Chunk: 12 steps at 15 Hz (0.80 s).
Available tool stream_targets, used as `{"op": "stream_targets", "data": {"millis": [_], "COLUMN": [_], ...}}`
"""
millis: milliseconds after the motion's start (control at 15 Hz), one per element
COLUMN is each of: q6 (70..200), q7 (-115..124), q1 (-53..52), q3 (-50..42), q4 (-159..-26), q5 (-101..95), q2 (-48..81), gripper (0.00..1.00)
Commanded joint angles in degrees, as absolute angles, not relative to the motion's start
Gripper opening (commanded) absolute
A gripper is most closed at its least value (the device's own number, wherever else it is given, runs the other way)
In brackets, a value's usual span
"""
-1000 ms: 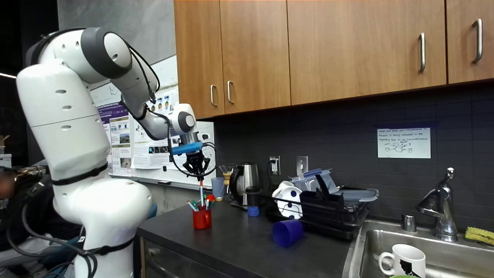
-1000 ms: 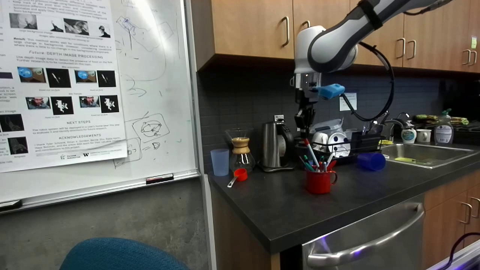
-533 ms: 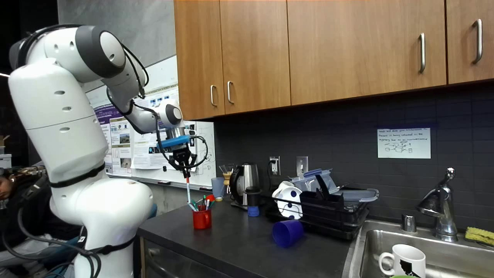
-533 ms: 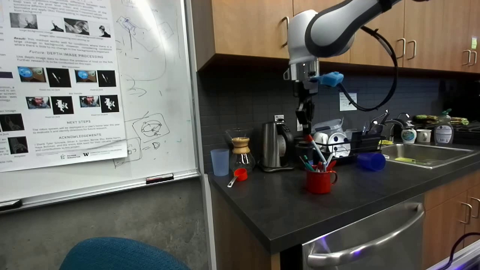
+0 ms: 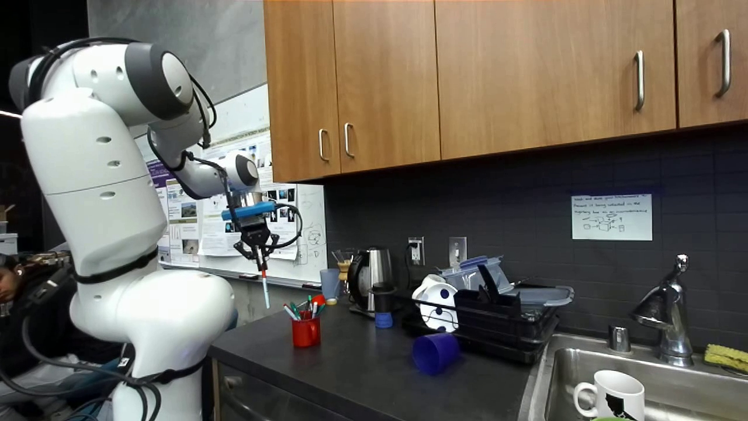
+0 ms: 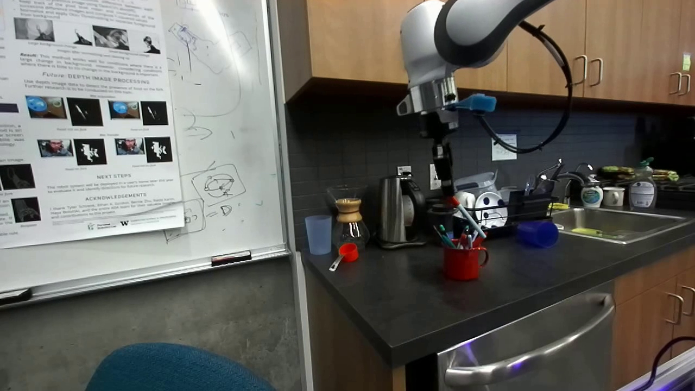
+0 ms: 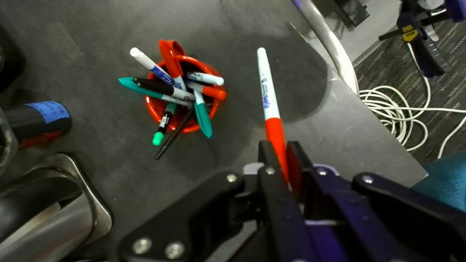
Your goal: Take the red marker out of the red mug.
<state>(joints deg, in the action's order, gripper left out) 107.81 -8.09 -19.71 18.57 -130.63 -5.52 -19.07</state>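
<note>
The hand point(image 7: 279, 151) pinches the red marker point(image 7: 268, 89) by its red end, the white end slanting downward. The marker is suspended in air, out of the red mug point(image 5: 306, 332) and to one side of it. The mug stands upright on the counter point(image 6: 402, 304), several pens point(image 7: 156, 87) inside; a kettle point(image 6: 391, 212) stands nearby.

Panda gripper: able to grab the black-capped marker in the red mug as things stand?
Probably not: the gripper is shut on a red-capped marker and would likely need to release it first. A teal-capped marker also crowds the black-capped marker in the red mug.
</note>
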Motion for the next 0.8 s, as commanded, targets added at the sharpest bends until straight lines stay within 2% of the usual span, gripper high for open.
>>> {"op": "stream_targets", "data": {"millis": [0, 733], "q6": [106.9, 106.9], "q7": [-11.6, -14.4], "q1": [-21.0, -23.1], "q3": [19.2, 24.0], "q4": [-129.1, -128.2], "q5": [-6.1, -13.2], "q2": [-16.4, -6.9], "gripper": [0.03, 0.03]}}
